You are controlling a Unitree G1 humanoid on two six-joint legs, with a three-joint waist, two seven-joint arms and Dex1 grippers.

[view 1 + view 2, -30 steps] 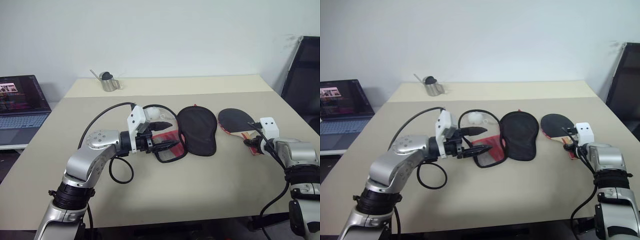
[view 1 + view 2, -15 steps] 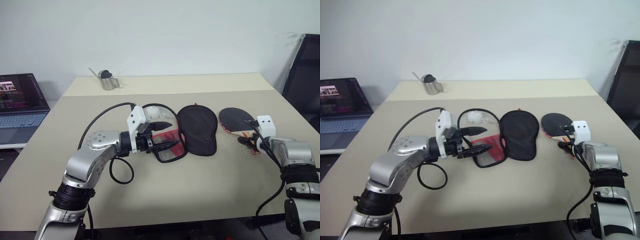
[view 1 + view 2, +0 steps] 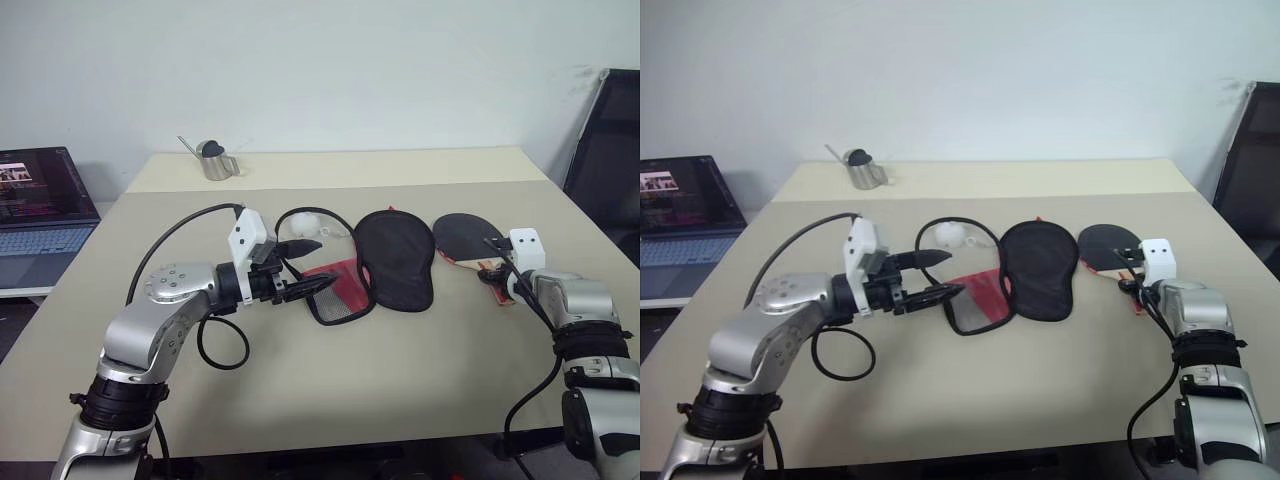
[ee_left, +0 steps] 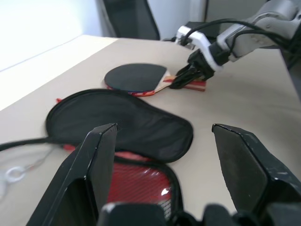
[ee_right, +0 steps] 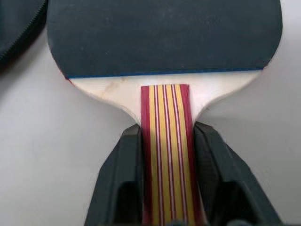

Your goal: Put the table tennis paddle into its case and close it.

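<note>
Right wrist view: black-faced table tennis paddle [image 5: 164, 35]; striped red-and-yellow handle.

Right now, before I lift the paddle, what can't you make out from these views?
- Paddle underside: it faces the table.
- Paddle handle end: cut off by the right wrist view's edge, between the right gripper fingers.
- Case zip: too small in the head views to tell how far it is open.
- Case's red end: partly behind the left gripper.

The table tennis paddle [image 5: 164, 37] has a black rubber face, a pale wood neck and a handle striped red and yellow. The case [image 3: 395, 260] is black, its narrow end red under black mesh. The tabletop [image 3: 400, 370] is beige.
</note>
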